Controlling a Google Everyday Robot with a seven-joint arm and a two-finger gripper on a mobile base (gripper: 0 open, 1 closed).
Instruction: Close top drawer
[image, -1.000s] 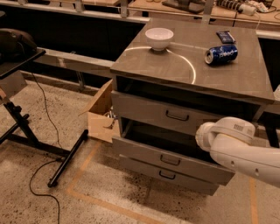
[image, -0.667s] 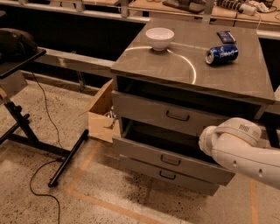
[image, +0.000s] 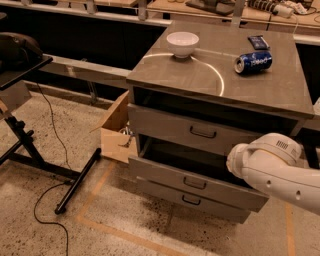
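The top drawer (image: 165, 124) is the highest of three grey drawers in a grey cabinet, with a small dark loop handle (image: 202, 133) at its centre. It stands a little way out, with a dark gap between its front panel and the cabinet top. The middle drawer (image: 165, 172) below sticks out further. My white arm (image: 270, 167) reaches in from the lower right, in front of the right ends of the drawers. The gripper itself is not in view; only the rounded arm link shows.
On the cabinet top (image: 200, 80) stand a white bowl (image: 182, 43), a blue can on its side (image: 254, 62) and a dark packet (image: 257, 41). An open cardboard box (image: 116, 131) sits left of the cabinet. A black stand (image: 30, 145) with a cable is further left.
The white arm has shifted very slightly to the right. The drawers have not visibly moved.
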